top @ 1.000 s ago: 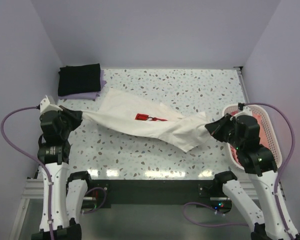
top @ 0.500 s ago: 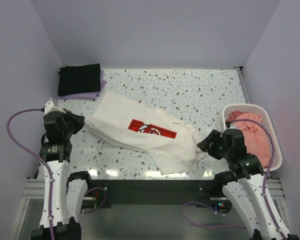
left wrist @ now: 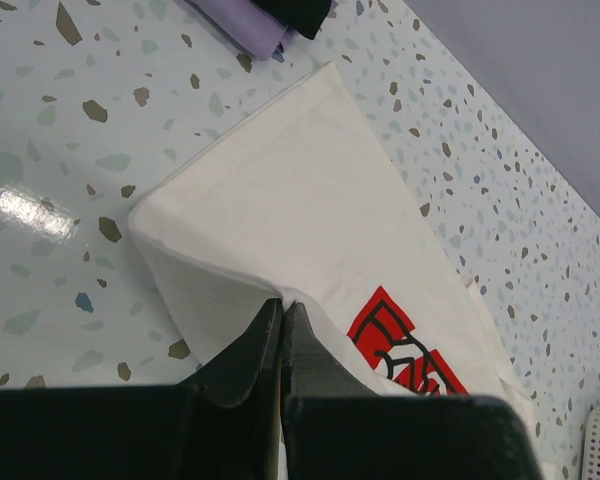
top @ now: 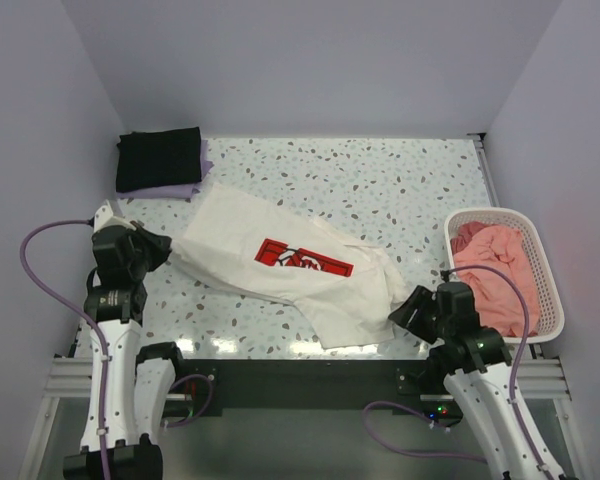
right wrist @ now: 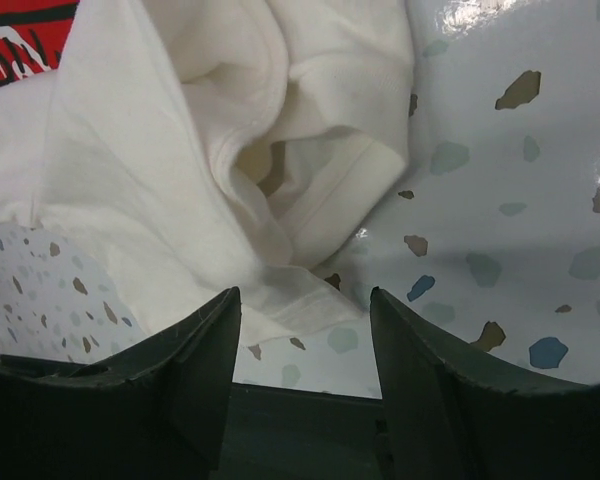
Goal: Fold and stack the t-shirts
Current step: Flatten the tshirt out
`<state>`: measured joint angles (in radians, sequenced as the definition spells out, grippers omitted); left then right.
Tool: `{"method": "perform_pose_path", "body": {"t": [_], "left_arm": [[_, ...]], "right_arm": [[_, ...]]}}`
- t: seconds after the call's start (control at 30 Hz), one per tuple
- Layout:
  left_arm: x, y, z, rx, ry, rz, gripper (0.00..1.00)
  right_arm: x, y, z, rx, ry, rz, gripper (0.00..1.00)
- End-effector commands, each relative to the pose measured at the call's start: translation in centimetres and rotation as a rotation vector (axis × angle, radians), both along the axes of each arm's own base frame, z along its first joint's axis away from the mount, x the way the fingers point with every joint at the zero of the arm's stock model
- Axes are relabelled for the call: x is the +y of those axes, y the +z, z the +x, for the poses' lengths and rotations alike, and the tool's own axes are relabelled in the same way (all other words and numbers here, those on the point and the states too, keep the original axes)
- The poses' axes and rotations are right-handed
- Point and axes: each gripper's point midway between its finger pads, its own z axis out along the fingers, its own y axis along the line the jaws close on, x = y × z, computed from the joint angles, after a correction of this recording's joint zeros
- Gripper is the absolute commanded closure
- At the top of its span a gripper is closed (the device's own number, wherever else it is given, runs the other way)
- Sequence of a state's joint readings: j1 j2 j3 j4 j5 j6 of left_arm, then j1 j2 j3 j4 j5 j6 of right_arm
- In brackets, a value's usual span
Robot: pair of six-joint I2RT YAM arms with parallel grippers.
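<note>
Four t-shirts are visible from the top camera. The cream-white tee [top: 280,250] lies on a diagonal across the middle of the table [top: 410,180], with its red print [top: 302,258] facing up, and it is not yet folded. The black tee [top: 158,158] sits folded on the lavender tee [top: 170,190] in the upper left of the frame, which looks like the beginning of the stack. The salmon-pink tee [top: 500,285] waits crumpled in the white basket [top: 485,211] at the right. The left gripper [top: 163,250] is at the left end of the cream-white tee, and the right gripper [top: 400,310] is just beside its lower right end. Probably the two ends are addressed so that the cloth can be drawn flat before folding. From above, the gripper bodies hide how the fingers stand.

The left wrist camera answers this for the left gripper [left wrist: 282,305]. Its fingers are pressed together, and a thin pale strip between them suggests they are clamped on the edge of the tee, where the fabric is doubled over. The red print [left wrist: 400,345] is at the lower right of this frame.

In the right wrist camera the right gripper [right wrist: 305,300] has its fingers wide apart and grasps nothing. Ahead of them a bunched sleeve or hem of the cream-white tee [right wrist: 260,150] rests on the speckled table [right wrist: 520,200]. This crumpled end, which looks only slightly thick from above, seems the part that most needs smoothing.
</note>
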<state>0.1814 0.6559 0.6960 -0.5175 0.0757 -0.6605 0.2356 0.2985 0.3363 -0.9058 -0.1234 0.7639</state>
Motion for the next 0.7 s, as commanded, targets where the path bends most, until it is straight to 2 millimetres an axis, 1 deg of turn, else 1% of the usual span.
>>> {"method": "perform_pose_path", "body": {"t": [0.0, 0.1, 0.13, 0.23, 0.4, 0.6, 0.67], "left_arm": [[0.1, 0.7, 0.7, -0.048, -0.016, 0.023, 1.00], [-0.1, 0.4, 0.8, -0.045, -0.024, 0.011, 1.00], [-0.1, 0.4, 0.9, -0.046, -0.024, 0.011, 1.00], [0.0, 0.3, 0.9, -0.046, -0.024, 0.014, 1.00], [-0.1, -0.2, 1.1, -0.042, -0.024, 0.007, 1.00], [-0.1, -0.6, 1.3, -0.040, -0.025, -0.002, 1.00], [-0.1, -0.6, 1.3, -0.042, -0.025, -0.002, 1.00]], "right_arm": [[0.6, 0.7, 0.7, -0.037, -0.011, 0.043, 0.41], [0.9, -0.5, 0.8, -0.007, -0.006, 0.054, 0.41], [1.1, -1.2, 0.8, 0.001, -0.001, 0.057, 0.41], [1.6, -2.2, 0.6, 0.020, 0.010, 0.086, 0.41], [1.6, -1.7, 0.7, -0.012, 0.004, 0.091, 0.37], [2.2, -2.4, 0.5, -0.001, 0.027, 0.118, 0.37], [2.4, -2.3, 0.7, -0.012, 0.034, 0.122, 0.37]]}}
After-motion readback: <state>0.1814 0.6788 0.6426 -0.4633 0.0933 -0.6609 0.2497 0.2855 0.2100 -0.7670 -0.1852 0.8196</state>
